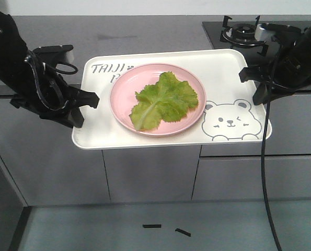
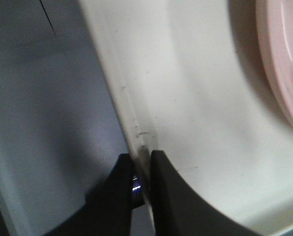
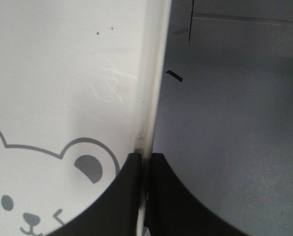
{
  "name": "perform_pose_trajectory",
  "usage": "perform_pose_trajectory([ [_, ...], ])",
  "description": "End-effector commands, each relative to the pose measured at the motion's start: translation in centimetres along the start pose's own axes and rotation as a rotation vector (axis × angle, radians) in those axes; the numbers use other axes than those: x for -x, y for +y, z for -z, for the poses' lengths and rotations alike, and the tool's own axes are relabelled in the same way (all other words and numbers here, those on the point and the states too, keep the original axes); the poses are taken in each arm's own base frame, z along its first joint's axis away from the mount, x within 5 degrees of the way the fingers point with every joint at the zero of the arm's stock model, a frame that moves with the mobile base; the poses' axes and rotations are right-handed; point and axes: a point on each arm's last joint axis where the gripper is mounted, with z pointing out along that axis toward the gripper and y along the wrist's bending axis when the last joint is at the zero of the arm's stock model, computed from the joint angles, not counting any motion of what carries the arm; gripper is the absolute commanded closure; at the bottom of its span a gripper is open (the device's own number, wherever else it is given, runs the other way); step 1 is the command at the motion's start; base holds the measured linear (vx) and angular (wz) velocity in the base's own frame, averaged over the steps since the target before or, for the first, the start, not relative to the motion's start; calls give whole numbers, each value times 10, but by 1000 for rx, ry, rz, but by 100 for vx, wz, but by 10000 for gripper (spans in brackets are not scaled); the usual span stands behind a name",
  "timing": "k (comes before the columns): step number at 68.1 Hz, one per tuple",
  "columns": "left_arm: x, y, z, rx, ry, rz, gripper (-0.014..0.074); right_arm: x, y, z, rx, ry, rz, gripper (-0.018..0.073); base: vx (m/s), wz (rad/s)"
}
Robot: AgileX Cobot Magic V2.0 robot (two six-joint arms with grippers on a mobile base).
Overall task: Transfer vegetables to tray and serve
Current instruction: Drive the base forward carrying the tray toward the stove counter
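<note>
The cream-white tray (image 1: 92, 137) hangs in the air in front of the grey counter, held by both arms. On it rests a round pink plate (image 1: 123, 110) carrying the vegetables (image 1: 163, 99), light-green lettuce leaves. My left gripper (image 1: 90, 99) is shut on the tray's left rim (image 2: 136, 123); one black finger (image 2: 163, 187) lies on the tray's inside. My right gripper (image 1: 252, 78) is shut on the tray's right rim (image 3: 151, 108), beside the printed bear (image 3: 87, 169). The pink plate (image 2: 284, 73) shows at the edge of the left wrist view.
Behind the tray runs a grey counter (image 1: 145, 31) with a gas hob (image 1: 244, 32) at the back right. Grey cabinet fronts (image 1: 155, 178) stand below. Two small black strips (image 1: 165, 229) lie on the floor. A black cable (image 1: 265, 172) hangs from the right arm.
</note>
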Motion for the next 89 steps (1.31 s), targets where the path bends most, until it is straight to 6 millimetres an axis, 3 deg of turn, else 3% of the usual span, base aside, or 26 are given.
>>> perform_pose_trajectory([
  [1, 4, -23, 32, -115, -137, -31, 602, -1, 23, 31, 106, -67, 30, 565, 6, -3],
  [89, 4, -23, 32, -115, -137, -31, 602, -1, 23, 31, 106, -67, 30, 565, 8, 4],
])
